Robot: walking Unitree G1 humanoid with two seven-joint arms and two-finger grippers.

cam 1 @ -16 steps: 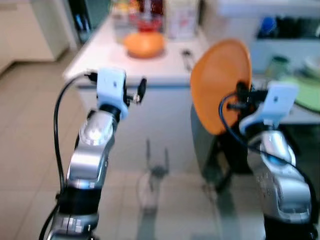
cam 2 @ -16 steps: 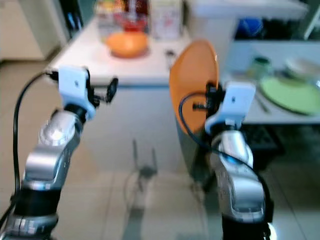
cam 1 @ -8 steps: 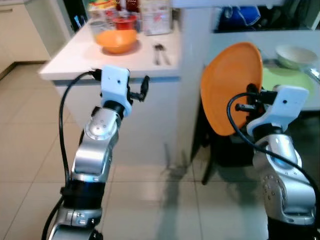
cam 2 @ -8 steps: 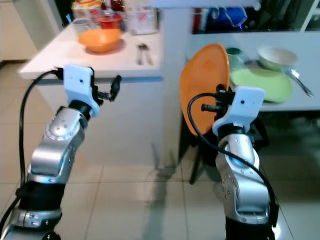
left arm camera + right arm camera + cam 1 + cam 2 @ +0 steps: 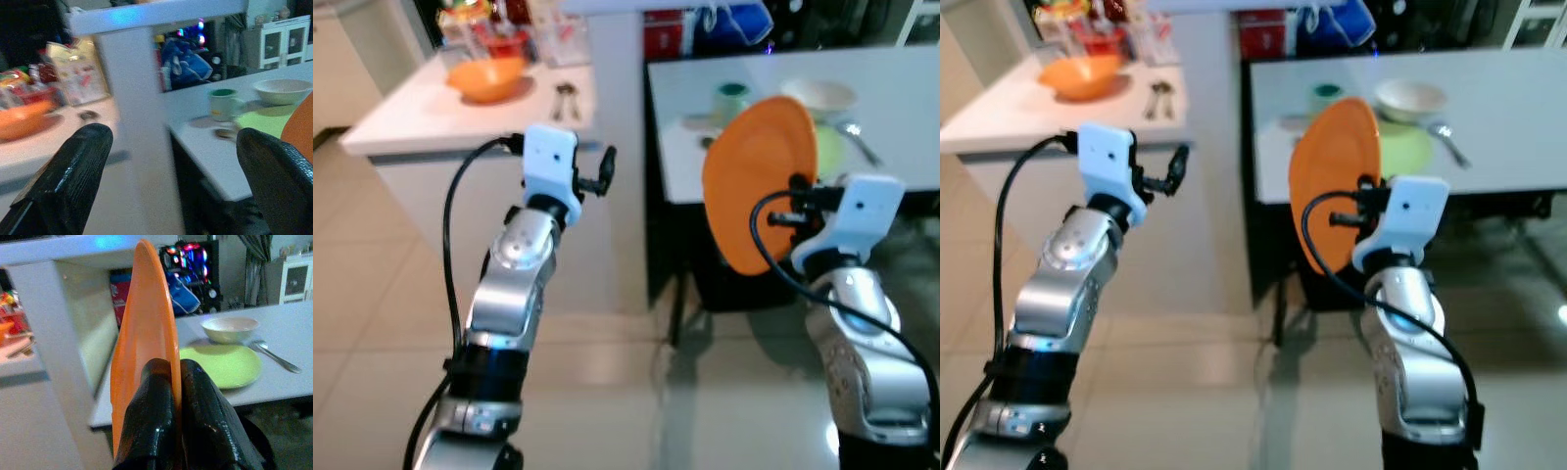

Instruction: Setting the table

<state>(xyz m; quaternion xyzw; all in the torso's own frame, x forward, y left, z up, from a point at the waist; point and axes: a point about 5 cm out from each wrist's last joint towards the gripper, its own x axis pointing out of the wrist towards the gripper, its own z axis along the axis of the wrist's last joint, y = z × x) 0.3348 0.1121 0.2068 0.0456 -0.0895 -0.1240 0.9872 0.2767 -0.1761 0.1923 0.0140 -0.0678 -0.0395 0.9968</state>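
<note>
The right end effector (image 5: 168, 382) was clamped on the rim of an orange plate (image 5: 759, 176), fingers pinched tight on either side of the thin edge, with the plate held upright on edge in the air just short of the white desk (image 5: 901, 108). The left end effector (image 5: 171, 161) was spread wide and held nothing. On the desk a setting already lay: a green plate (image 5: 225, 364), a white bowl (image 5: 230, 328), a fork (image 5: 274, 356) and a green mug (image 5: 222, 104). The main risk, as I judged it, was the narrow edge grip: a plate pinched only at its rim could pivot or slip if the arm swung or the robot stepped sharply. Held upright, it could also strike the desk edge or sweep the mug and bowl on the way in. It needed tipping flat and setting down on a bare part of the desk, apart from the green plate.
</note>
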